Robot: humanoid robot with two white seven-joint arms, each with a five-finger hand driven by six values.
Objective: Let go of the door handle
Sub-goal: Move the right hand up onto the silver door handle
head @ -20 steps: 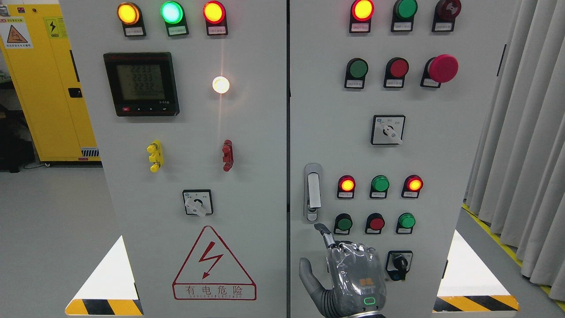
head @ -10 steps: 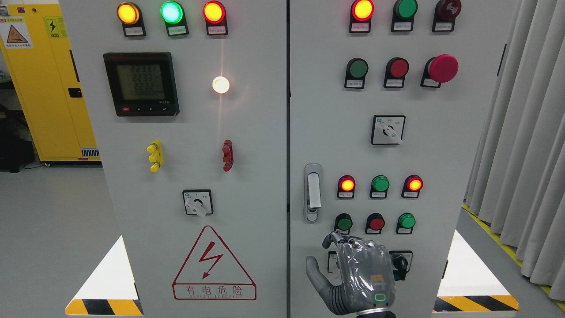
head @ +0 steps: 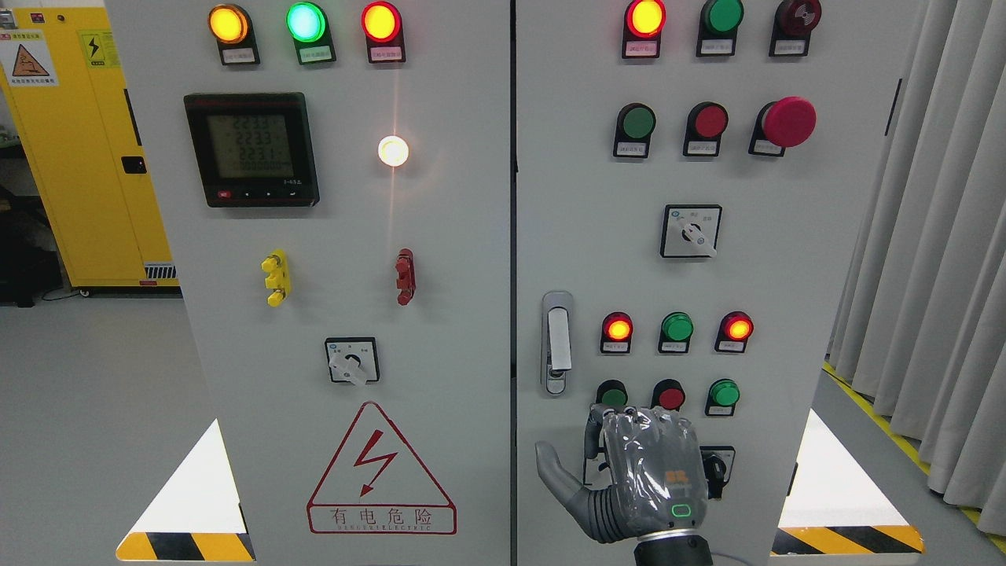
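While its arm rises from the bottom edge right of the middle, the right hand (head: 640, 472) hangs in front of the right-hand cabinet door (head: 786, 299), back toward the camera, fingers curled loosely at the knuckles, thumb out to the left, holding nothing. The door handle (head: 557, 342), a slim silver lever in an oval plate, sits near that door's left edge, just above the hand and clear of it, and the hand has yet to grasp it. To the right of the handle's foot stands a row of green, red and green buttons (head: 670, 394). On the left door (head: 236, 393), a red warning triangle (head: 381, 468) reads 有电危险, and the meter (head: 251, 149) shows rows of digits around 223.
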